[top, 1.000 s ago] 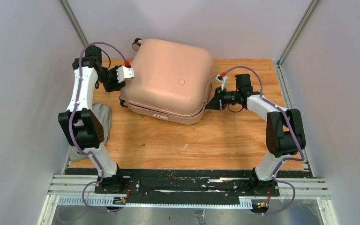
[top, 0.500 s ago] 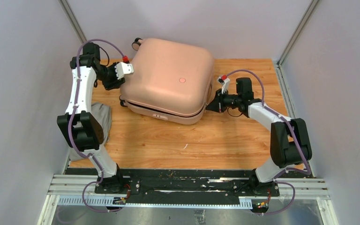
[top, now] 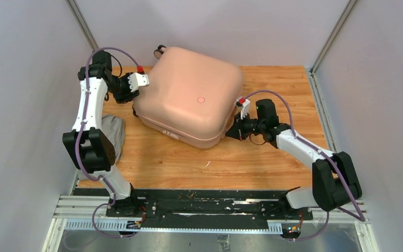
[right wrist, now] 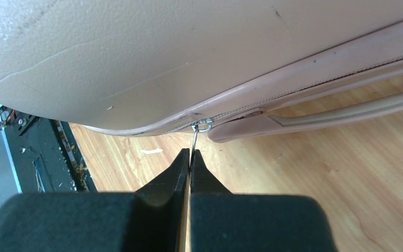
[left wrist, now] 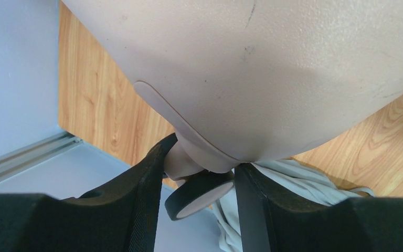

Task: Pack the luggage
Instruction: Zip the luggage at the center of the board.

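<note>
1. Turned slightly clockwise since a second ago: luggage [top: 189, 97], closed, far-centre on table [top: 252, 152].
2. Right wrist only: right gripper [right wrist: 190, 157] clenched on zipper pull [right wrist: 194, 137] at the seam.
3. Left wrist only: left gripper [left wrist: 203, 157] clamped on luggage corner above wheel [left wrist: 199, 194], grey cloth [left wrist: 294, 181] behind.

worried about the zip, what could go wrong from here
The right claw pinches only the thin zipper pull, which could slip out or bend if the luggage swivels. The left claw holds just a corner wheel, so the luggage may pivot. The grey cloth lies outside the shell, by that wheel, possibly left unpacked.
</note>
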